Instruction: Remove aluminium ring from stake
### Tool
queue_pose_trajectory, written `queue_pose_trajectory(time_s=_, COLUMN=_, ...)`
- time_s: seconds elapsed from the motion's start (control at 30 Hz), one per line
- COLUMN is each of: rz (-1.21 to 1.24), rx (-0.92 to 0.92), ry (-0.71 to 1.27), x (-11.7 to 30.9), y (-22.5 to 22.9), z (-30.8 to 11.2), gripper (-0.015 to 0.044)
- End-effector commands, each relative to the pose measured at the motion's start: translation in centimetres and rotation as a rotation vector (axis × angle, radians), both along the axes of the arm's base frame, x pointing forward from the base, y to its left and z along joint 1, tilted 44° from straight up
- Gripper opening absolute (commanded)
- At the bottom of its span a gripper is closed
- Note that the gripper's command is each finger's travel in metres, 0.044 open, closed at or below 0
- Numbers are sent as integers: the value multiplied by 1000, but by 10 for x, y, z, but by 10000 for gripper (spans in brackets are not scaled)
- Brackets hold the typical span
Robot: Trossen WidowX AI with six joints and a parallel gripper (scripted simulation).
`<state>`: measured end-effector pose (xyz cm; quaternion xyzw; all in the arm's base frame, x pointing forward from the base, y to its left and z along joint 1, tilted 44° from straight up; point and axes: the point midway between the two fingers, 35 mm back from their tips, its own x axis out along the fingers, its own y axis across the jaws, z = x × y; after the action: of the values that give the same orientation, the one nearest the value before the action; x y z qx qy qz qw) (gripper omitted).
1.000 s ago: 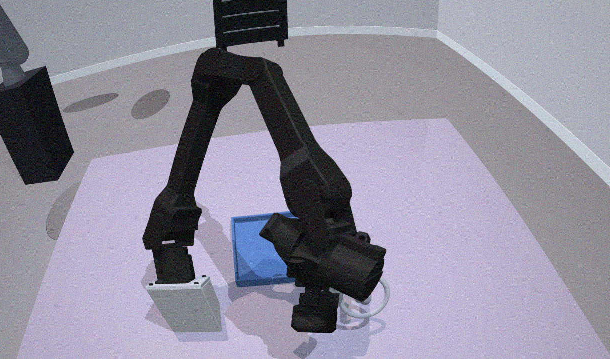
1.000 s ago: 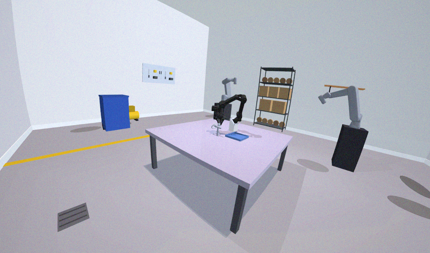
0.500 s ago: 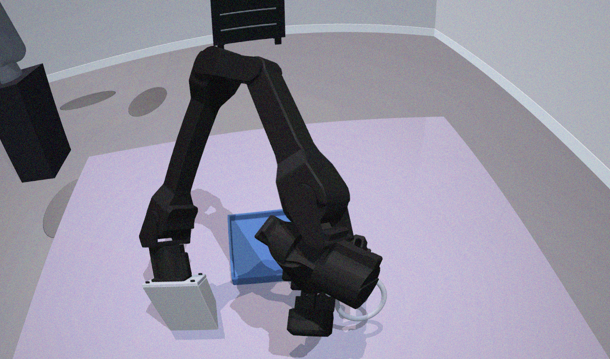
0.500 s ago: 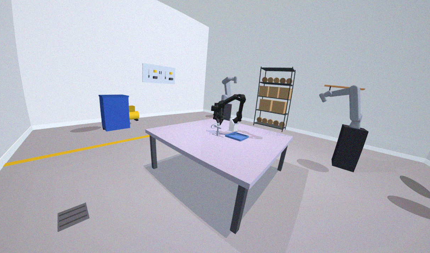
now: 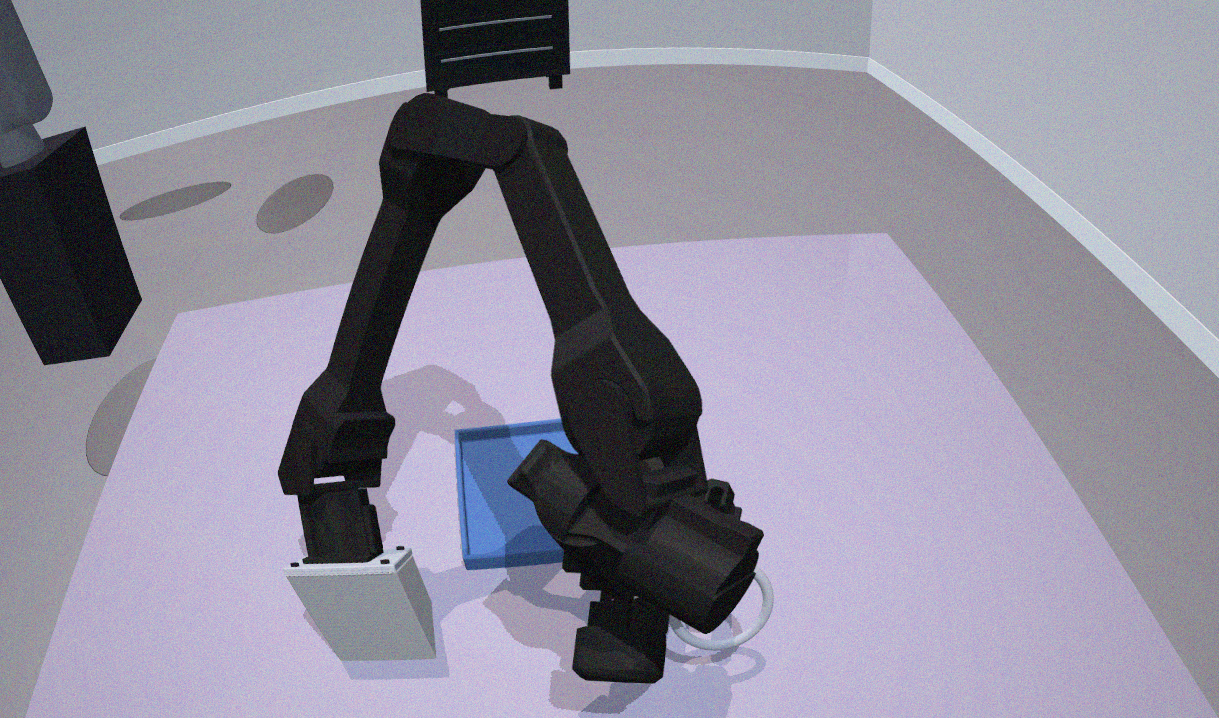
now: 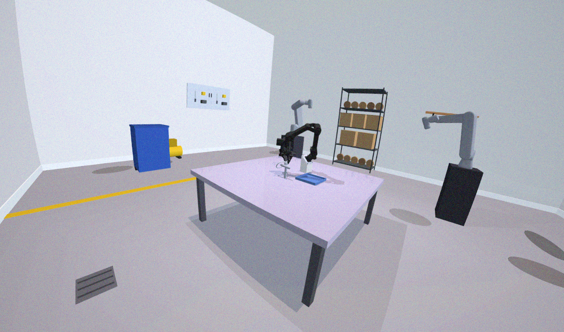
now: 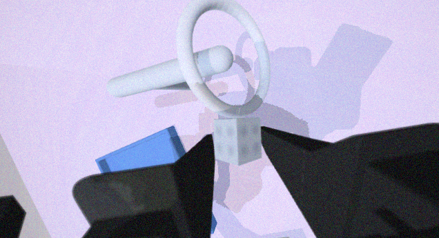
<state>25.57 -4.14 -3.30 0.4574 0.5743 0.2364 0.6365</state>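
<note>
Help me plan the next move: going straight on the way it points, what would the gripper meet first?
Probably the steel cross-bar: the gripper points down, and its held ring overlaps the bar. Depth is unclear; missing it, the table.

Pale ring [image 5: 769,600] [image 6: 282,161] [image 7: 184,39] hangs tilted around cross-bar [image 6: 284,166] [image 7: 148,75].
</note>
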Motion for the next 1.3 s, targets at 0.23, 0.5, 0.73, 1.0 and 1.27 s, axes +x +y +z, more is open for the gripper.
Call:
queue_pose_trajectory(time_s=0.23, rz=2, rx=-6, ry=-5, x=0, y=-6, z=-4, gripper=0)
queue_pose_trajectory(time_s=0.5, rz=2, rx=-6, ry=-5, x=-1, y=-9, z=-7, gripper=0)
queue_pose_trajectory(time_s=0.73, rz=2, rx=-7, ry=-5, x=-1, y=-12, z=-10, gripper=0)
queue_pose_trajectory(time_s=1.0, rz=2, rx=-7, ry=-5, x=-2, y=-16, z=-13, gripper=0)
queue_pose_trajectory(time_s=1.27, rz=2, rx=-7, ry=-5, x=-3, y=-19, z=-16, gripper=0)
